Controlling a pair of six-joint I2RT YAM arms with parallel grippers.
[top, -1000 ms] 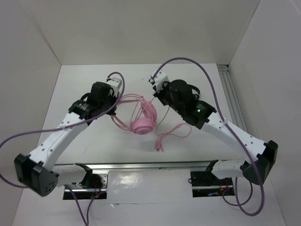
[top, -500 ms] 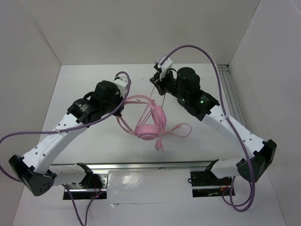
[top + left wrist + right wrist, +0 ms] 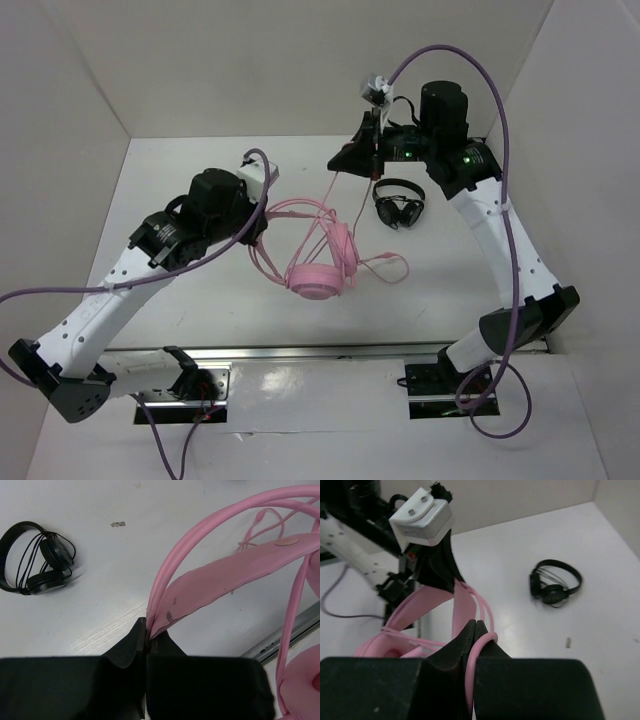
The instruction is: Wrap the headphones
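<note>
The pink headphones (image 3: pixel 318 275) hang mid-table, cups low, headband (image 3: pixel 292 212) up toward my left gripper. My left gripper (image 3: pixel 262 215) is shut on the headband; in the left wrist view its jaws (image 3: pixel 148 634) pinch the flat pink band (image 3: pixel 235 567) and wires. My right gripper (image 3: pixel 340 165) is raised at the back and shut on the thin pink cable (image 3: pixel 357 215), which runs taut down to the headphones. In the right wrist view the cable (image 3: pixel 479 647) loops out between the closed jaws (image 3: pixel 475 624).
A small black headset (image 3: pixel 398 205) lies on the table right of the headphones, below my right arm; it also shows in the left wrist view (image 3: pixel 37 557) and the right wrist view (image 3: pixel 555 586). White walls enclose the table. A metal rail (image 3: pixel 330 352) runs along the near edge.
My right gripper has risen and moved back with the cable, its loose end still on the table. The headphones shifted right and lifted with my left gripper. The black headset became uncovered.
</note>
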